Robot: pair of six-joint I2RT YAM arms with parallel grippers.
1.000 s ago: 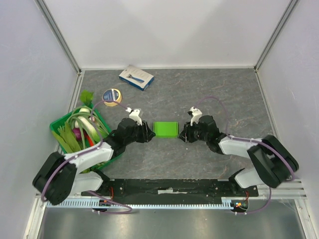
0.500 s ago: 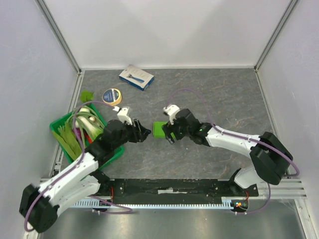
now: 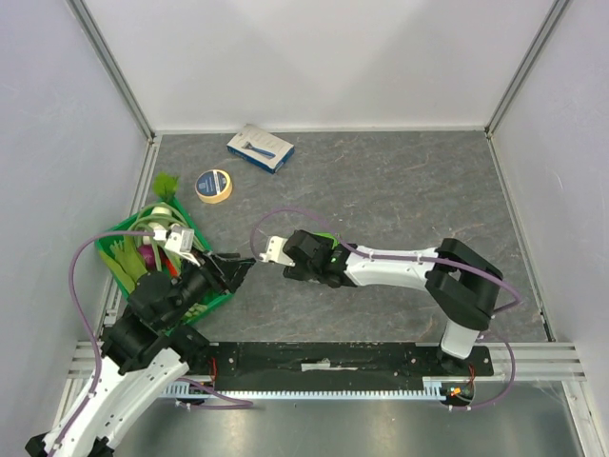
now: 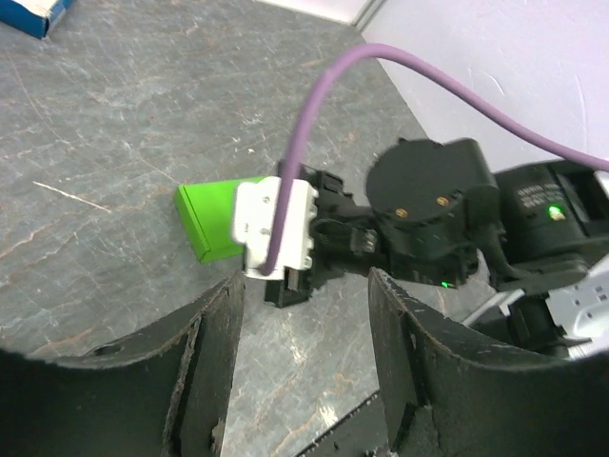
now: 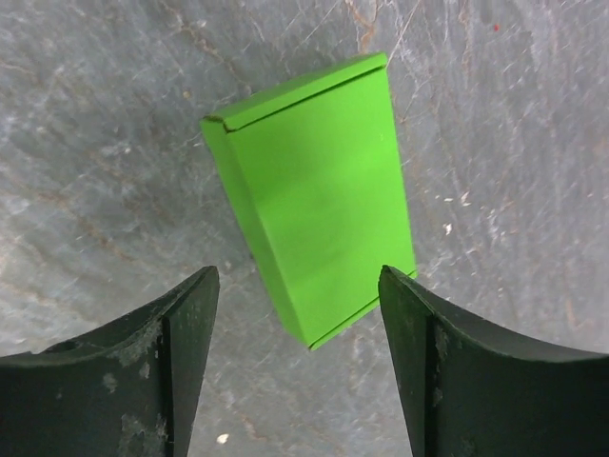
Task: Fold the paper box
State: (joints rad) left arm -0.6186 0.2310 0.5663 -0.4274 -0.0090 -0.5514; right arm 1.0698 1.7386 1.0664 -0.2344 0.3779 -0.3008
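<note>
1. Top camera: the right claw point(image 3: 306, 255) hung directly over the bright lime-green thin-card paper box point(image 3: 325, 238) and hid all but a sliver of it. Its opening could not be told from up here. The left claw point(image 3: 238, 265) waited well off to the side, by the dark green plastic crate of vegetables point(image 3: 110, 262), probably to leave room.
2. Left wrist camera: the left claw point(image 4: 304, 286) gaped wide and held nothing. Just ahead of it the box point(image 4: 214, 219) lay flat on the grey stone-patterned tabletop point(image 4: 114, 105). The overhead view could not show that.
3. Right wrist camera: the right claw point(image 5: 297, 276) was open, but narrower than the box point(image 5: 319, 190), and gripped nothing. Here the box showed as a closed slab, straight beneath the claw. I'd say the claw was lined up to press or pinch it.
</note>
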